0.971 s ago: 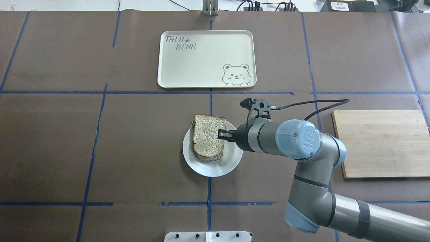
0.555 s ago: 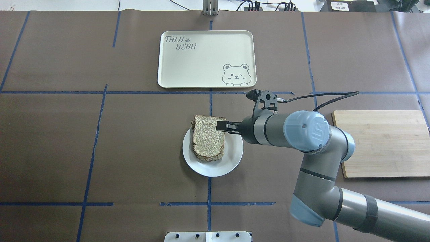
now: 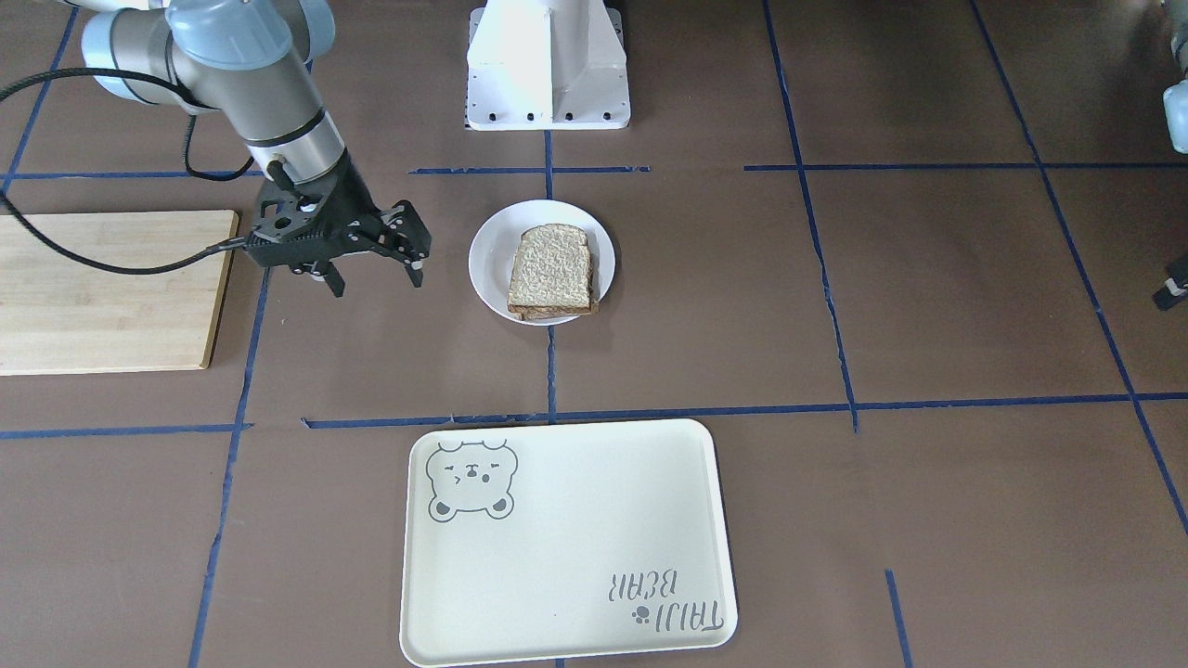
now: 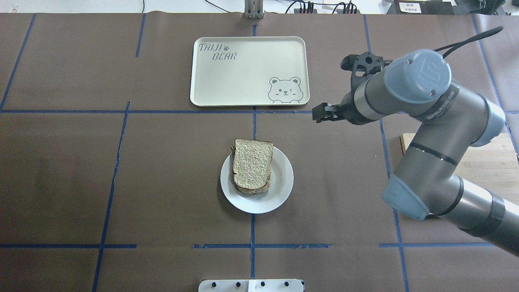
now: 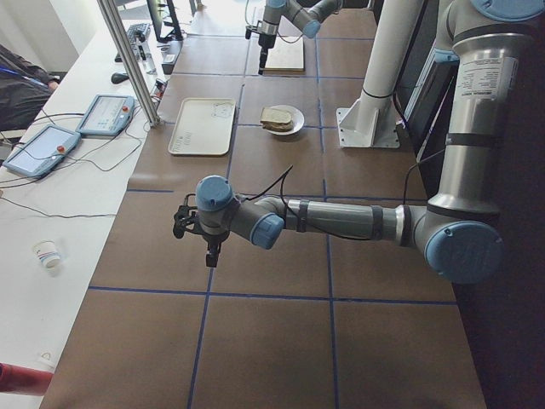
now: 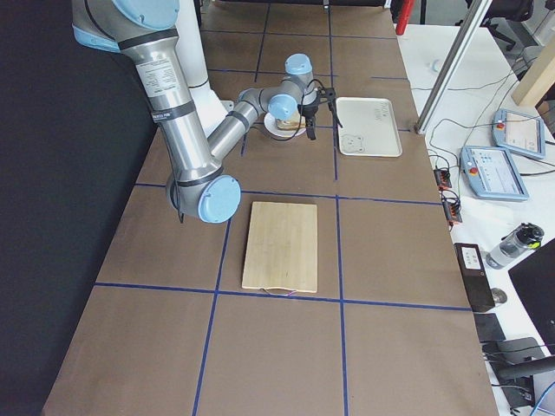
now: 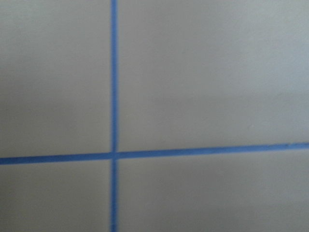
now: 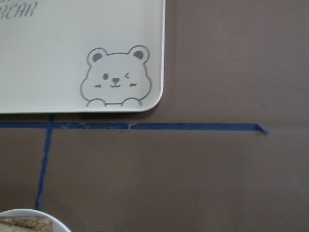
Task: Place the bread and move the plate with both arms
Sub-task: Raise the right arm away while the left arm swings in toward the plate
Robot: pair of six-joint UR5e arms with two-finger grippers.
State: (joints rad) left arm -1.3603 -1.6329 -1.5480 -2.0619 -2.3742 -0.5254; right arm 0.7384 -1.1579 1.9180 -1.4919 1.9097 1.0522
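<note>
Worktop (image 4: 162, 182): brown covering crossed by blue tape lines (image 4: 121, 111); clock directions are read from overhead, with 12 o'clock pointing away from the robot.
Plate (image 4: 284, 190): small, white and round, near the middle of the worktop, sitting across a tape line.
Bread (image 4: 252, 164): lies flat on the plate, rounded end toward 6 o'clock, square end poking just past the rim at 12 o'clock.
Tray (image 4: 243, 73): cream, with a bear drawing, at 12 o'clock from the plate and well apart from it.
Cutting board (image 3: 102, 288): pale wood, at 3 o'clock from the plate, well apart.
Robot base (image 3: 548, 65): white, at 6 o'clock from the plate.
Right arm (image 4: 417, 77): bent over the worktop on the board's side of the plate.
Right fingers (image 3: 414, 249): spread apart and holding nothing, raised above the worktop at roughly 2 o'clock from the plate, clear of plate and bread.
Left arm (image 5: 341, 221): stretched low, far out toward 9 o'clock.
Left fingers (image 5: 210, 251): pointing down over the worktop, well apart from the plate; they are spread apart.
Left wrist view: blurred, showing only two tape lines crossing.
</note>
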